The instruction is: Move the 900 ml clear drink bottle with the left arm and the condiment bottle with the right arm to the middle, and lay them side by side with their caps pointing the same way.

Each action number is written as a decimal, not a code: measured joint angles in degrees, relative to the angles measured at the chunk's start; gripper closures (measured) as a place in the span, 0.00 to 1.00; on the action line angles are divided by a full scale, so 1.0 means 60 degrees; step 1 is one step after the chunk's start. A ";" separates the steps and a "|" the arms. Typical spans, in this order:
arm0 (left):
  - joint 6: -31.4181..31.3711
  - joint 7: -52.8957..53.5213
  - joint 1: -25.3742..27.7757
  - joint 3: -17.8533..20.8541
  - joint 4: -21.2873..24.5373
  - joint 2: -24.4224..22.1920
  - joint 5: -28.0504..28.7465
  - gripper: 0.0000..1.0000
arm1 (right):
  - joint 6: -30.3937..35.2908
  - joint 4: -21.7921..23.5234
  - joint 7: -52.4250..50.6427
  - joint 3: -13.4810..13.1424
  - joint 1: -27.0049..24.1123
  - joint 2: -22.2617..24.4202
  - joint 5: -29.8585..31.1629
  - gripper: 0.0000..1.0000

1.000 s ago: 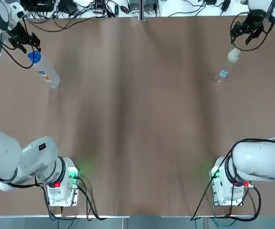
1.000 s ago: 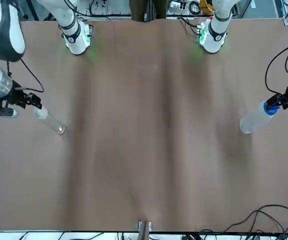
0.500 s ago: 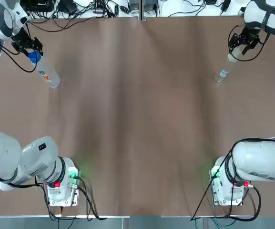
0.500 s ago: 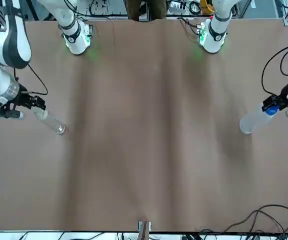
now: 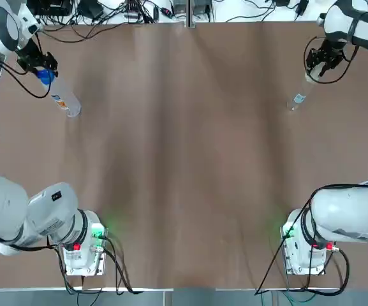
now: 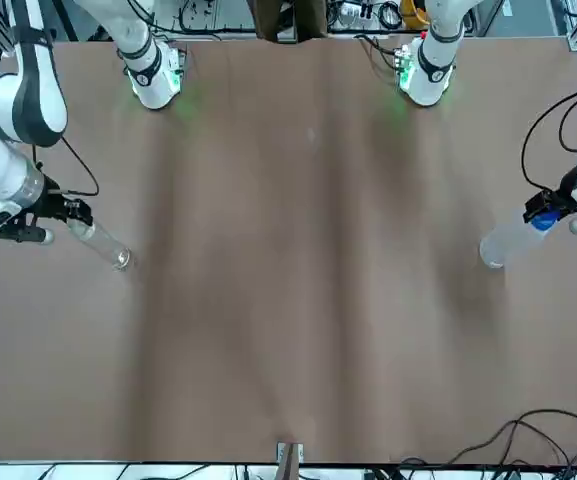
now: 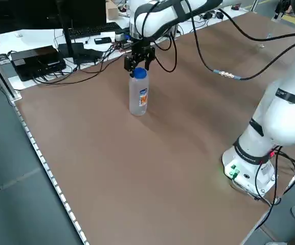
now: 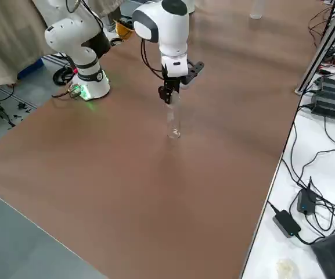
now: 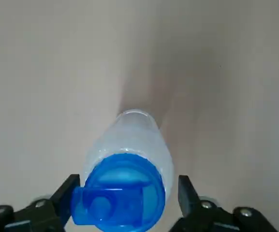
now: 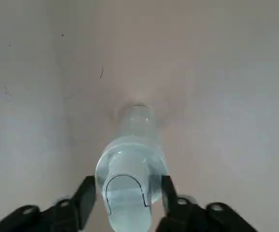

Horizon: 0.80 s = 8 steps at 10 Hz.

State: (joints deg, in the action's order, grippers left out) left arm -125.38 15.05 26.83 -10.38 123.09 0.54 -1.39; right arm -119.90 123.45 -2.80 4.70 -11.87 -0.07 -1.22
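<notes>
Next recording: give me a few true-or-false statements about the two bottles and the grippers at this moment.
1. Both bottles stand upright. True.
2. The drink bottle has a red cap. False: its cap is blue.
3. The left gripper straddles that cap, fingers open. True.
4. The bottles lie side by side in the middle. False: they stand far apart, near the table's far corners.
5. The right gripper is parked by its base. False: it is open around the top of the condiment bottle.
</notes>
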 joint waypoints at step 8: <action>0.0939 -0.3046 -0.0048 -0.1379 -0.0877 -0.0091 -0.0042 0.30 | 0.0733 -0.0485 0.1179 0.0153 0.0298 0.0041 0.0022 0.66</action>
State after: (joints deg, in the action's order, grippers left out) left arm -119.75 -3.22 26.54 -18.66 117.82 -0.01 -1.64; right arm -115.50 120.54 4.27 5.61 -10.08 0.18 -1.09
